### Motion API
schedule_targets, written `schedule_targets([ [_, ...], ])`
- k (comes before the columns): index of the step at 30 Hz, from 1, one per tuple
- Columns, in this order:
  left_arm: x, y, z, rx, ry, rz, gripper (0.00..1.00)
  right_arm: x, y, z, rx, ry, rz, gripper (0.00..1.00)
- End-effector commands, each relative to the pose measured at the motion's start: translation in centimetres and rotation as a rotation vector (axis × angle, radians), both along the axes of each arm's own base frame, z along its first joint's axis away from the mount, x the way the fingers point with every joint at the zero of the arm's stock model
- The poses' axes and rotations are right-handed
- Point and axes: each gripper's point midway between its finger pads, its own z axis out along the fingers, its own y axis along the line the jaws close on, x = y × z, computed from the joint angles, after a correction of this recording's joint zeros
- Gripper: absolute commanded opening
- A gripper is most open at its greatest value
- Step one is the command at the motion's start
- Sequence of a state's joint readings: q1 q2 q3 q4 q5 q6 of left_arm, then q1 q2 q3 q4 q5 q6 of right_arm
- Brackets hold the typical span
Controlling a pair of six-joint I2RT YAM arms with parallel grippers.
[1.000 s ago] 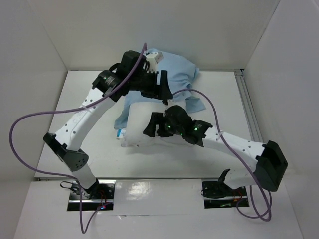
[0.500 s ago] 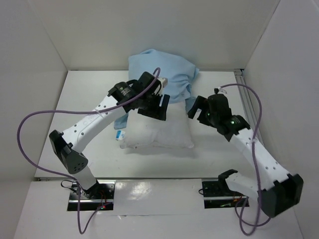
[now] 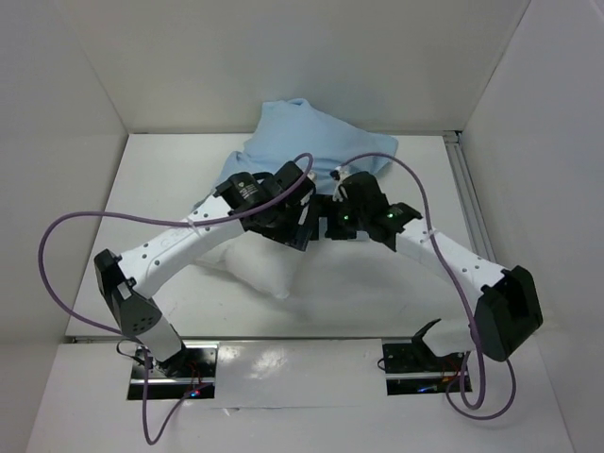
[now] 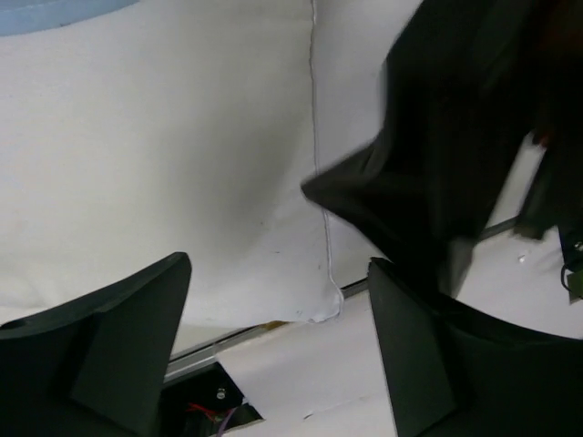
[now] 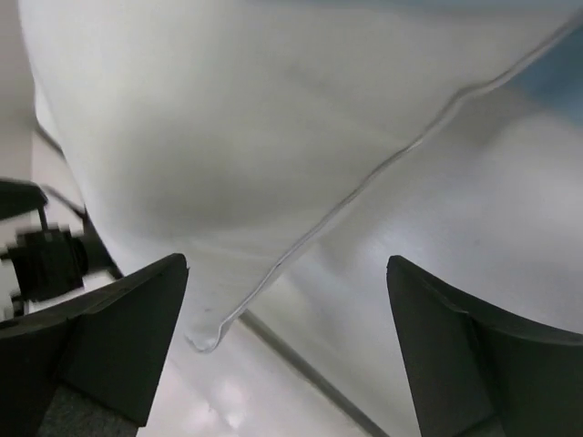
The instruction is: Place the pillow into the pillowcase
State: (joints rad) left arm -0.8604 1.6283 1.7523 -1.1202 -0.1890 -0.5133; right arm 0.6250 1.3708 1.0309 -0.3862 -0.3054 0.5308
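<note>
One pillow (image 3: 269, 271): white, plump, fine-woven, with a piped seam and a pointed corner, seen over the desk (image 3: 170, 189). One pillowcase (image 3: 302, 137): thin light-blue cloth, crumpled, bunched at the pillow's far edge and touching it. Two pincers are counted, both above the pillow's right edge. Left pincer (image 4: 278, 264): fingers spread wide, nothing clamped, pillow face seen beyond the gap. Right pincer (image 5: 284, 264): equally wide apart, nothing held, pointed at the pillow's seam.
</note>
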Motion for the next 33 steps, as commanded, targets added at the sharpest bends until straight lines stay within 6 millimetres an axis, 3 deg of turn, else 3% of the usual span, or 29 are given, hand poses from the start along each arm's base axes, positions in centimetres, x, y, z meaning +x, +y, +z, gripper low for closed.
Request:
schedule_targets([
  [1,0.0,1.8,-1.3,0.122,-0.013,0.060,0.96,4.1,-4.4,3.1,-0.056,-0.128,-0.179,1.00],
  [3,0.3,2.5,-2.1,0.187,-0.036,0.084,1.00,5.3,-8.7,1.7,-0.124,-0.075,-0.304,1.00],
  [6,0.8,3.7,-3.5,0.321,-0.072,0.106,1.00,6.0,-12.9,-0.4,-0.219,-0.046,-0.402,1.00],
  [10,0.5,3.3,-6.4,0.382,-0.034,0.057,1.00,7.0,-15.2,-1.9,-0.347,-0.052,-0.452,1.00],
  [11,0.7,3.1,-7.5,0.395,-0.030,0.045,1.00,6.9,-15.6,-3.6,-0.395,-0.013,-0.445,1.00],
  [13,1.1,2.6,-9.7,0.421,-0.016,0.033,1.00,7.8,-15.3,-3.8,-0.438,-0.028,-0.430,1.00],
  [14,1.5,2.9,-10.5,0.437,-0.004,0.036,0.98,8.4,-16.0,-5.0,-0.496,-0.016,-0.442,1.00],
  [15,1.8,3.0,-10.8,0.442,0.001,0.044,0.91,8.9,-15.6,-5.2,-0.517,-0.036,-0.434,1.00],
  [16,2.5,2.8,-11.2,0.444,0.001,0.044,0.62,9.2,-15.3,-5.3,-0.546,-0.052,-0.413,1.00],
  [17,3.3,2.8,-10.9,0.425,-0.009,0.067,0.24,9.9,-15.8,-6.2,-0.593,-0.053,-0.428,1.00],
  [18,4.2,2.6,-9.9,0.404,-0.036,0.085,0.00,10.9,-15.1,-6.0,-0.594,-0.090,-0.416,0.99],
  [20,5.3,2.6,-8.3,0.365,-0.055,0.091,0.00,11.6,-14.4,-6.5,-0.663,-0.157,-0.355,0.99],
  [24,7.5,1.7,-3.4,0.207,-0.120,0.070,0.00,14.5,-12.4,-5.4,-0.642,-0.328,-0.280,0.99],
  [27,8.8,1.9,-1.3,0.131,-0.128,0.058,0.00,15.8,-12.8,-7.2,-0.660,-0.329,-0.246,0.99],
  [28,9.0,1.5,0.3,0.078,-0.144,0.056,0.00,16.9,-13.5,-7.0,-0.662,-0.345,-0.266,0.99],
  [33,10.3,1.7,2.8,0.004,-0.174,0.043,0.00,18.9,-14.4,-9.8,-0.659,-0.307,-0.270,0.99],
])
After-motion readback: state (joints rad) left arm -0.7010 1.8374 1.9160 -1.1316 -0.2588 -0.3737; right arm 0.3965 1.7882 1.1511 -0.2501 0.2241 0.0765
